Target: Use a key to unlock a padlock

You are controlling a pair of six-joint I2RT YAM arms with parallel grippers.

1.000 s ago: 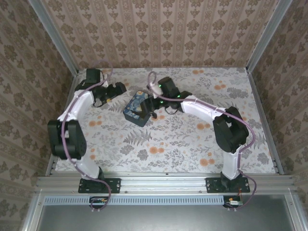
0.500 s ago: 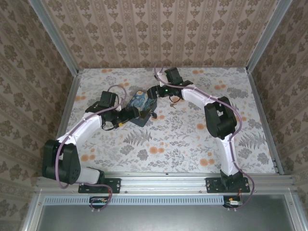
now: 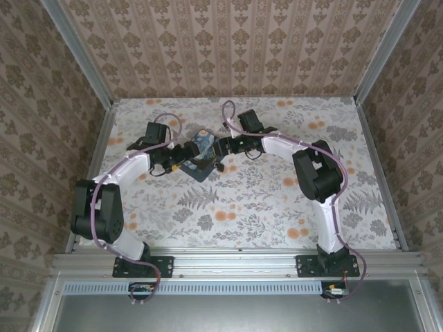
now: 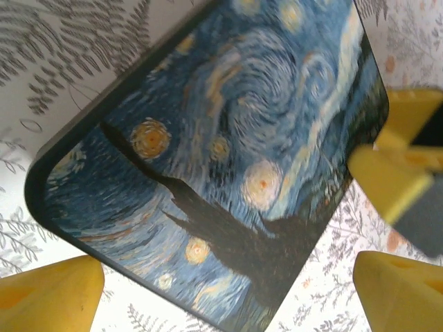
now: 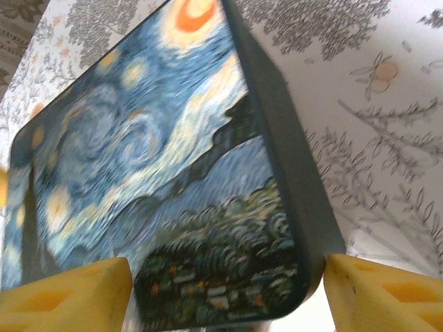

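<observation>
since a second ago my left claw (image 3: 180,160) swung in from the back-left corner to the starry-night tin (image 3: 201,144). its jaws are wide apart at the tin's corner, not touching. right claw (image 3: 220,147) is apart too, astride the tin's other end, pads close by its sides. the tin sits shut on the floral counter (image 3: 277,200), mid-back, between both claws.

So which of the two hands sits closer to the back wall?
The right hand, at the far-right edge of the blue Starry Night printed metal tin; the left hand sits at the tin's left edge, further forward.
</observation>
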